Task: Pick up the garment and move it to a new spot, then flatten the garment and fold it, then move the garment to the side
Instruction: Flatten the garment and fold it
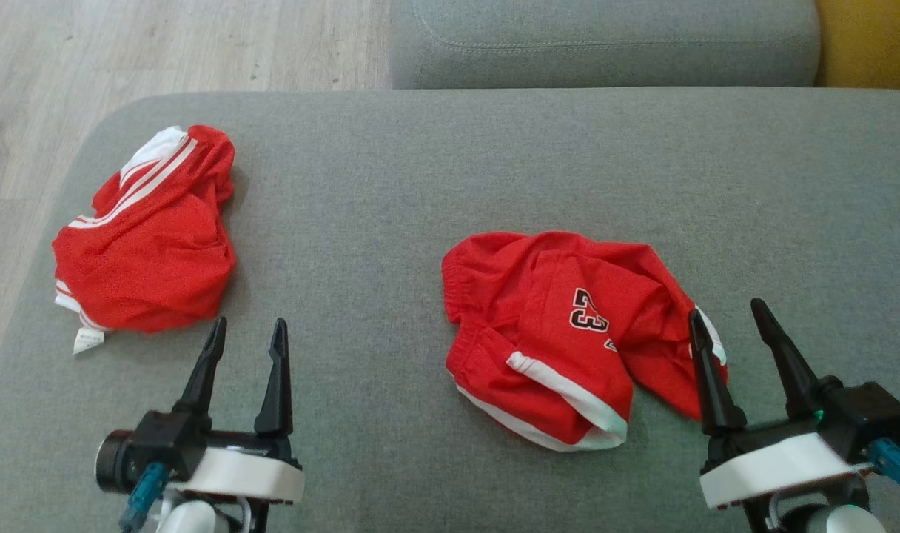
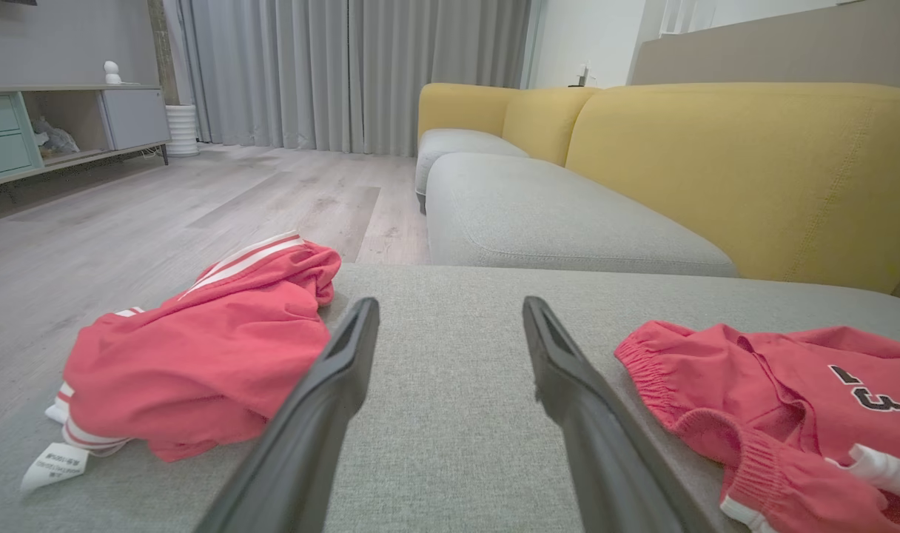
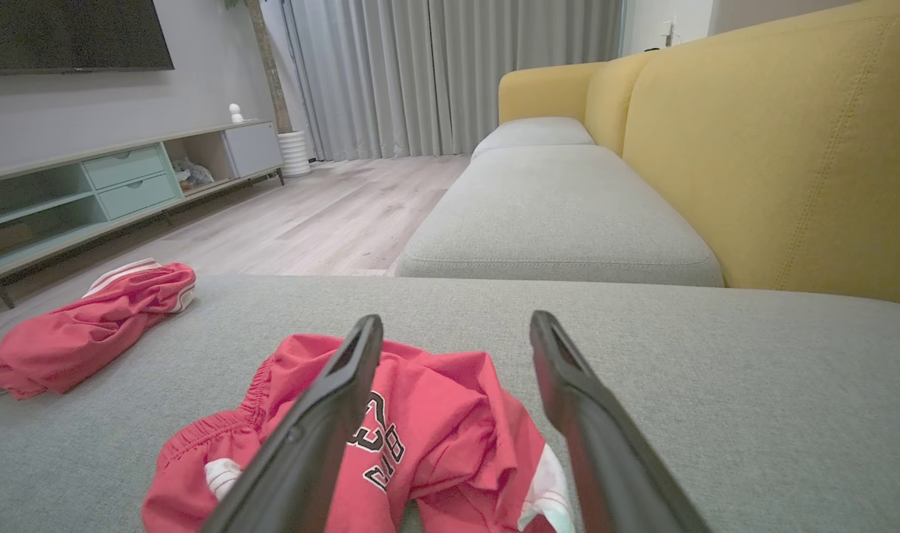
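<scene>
Two crumpled red garments lie on the grey sofa seat. One with the number 23 and white trim (image 1: 568, 333) (image 2: 790, 414) (image 3: 420, 437) sits centre right. A second with white stripes (image 1: 150, 237) (image 2: 206, 363) (image 3: 80, 326) rests near the seat's left edge. My right gripper (image 1: 727, 318) (image 3: 457, 333) stands open at the right edge of the numbered garment, its left finger over the cloth, nothing held. Open and empty too, my left gripper (image 1: 246, 333) (image 2: 450, 311) hovers over bare seat just right of the striped garment.
The grey seat cushion (image 1: 494, 170) drops off to wooden floor (image 1: 124, 52) at the left. A second grey cushion (image 1: 605, 37) lies beyond, with a yellow backrest (image 2: 753, 163) on the right. A TV cabinet (image 3: 109, 192) stands across the room.
</scene>
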You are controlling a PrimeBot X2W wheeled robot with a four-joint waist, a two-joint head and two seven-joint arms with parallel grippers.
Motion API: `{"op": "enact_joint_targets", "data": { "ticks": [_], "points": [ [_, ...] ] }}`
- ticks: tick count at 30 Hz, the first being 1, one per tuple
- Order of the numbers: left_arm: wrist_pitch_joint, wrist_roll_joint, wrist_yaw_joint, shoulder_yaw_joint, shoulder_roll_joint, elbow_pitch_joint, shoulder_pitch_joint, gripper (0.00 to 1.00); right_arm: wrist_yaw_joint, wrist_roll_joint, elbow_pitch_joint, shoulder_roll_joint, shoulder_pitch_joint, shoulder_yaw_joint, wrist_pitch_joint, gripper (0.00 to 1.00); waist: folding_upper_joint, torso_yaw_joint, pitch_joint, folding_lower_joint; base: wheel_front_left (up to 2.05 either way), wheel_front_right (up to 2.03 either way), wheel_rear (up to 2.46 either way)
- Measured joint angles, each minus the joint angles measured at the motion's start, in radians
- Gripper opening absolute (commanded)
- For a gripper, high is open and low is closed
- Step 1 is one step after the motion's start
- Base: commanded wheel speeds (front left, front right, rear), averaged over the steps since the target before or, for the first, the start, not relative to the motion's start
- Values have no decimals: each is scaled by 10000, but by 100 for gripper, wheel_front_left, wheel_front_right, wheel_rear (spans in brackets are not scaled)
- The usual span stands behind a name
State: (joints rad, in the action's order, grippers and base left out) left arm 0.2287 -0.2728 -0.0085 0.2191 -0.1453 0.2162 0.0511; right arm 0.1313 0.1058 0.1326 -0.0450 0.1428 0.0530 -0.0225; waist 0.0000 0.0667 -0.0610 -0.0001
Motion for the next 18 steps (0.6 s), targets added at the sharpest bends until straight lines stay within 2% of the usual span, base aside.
{"op": "enact_joint_targets", "data": {
  "ticks": [6,8,15,18],
  "points": [
    [-88,0,81,10,-27,-65,0,100,0,-4,48,2,-1,19,155,100,0,-2,-37,0,0,0,0],
    [-90,-2,86,10,-31,-84,0,100,0,4,-33,0,-4,184,560,100,0,-10,-76,0,0,0,0],
    [-90,-94,88,15,-42,-128,17,100,0,6,-708,-69,-305,2096,2245,100,0,-30,-348,0,0,0,0],
    [-88,-102,86,50,-36,-119,65,100,0,286,-1049,-433,-988,3103,2604,100,0,23,-492,2,0,0,0]
  ]
}}
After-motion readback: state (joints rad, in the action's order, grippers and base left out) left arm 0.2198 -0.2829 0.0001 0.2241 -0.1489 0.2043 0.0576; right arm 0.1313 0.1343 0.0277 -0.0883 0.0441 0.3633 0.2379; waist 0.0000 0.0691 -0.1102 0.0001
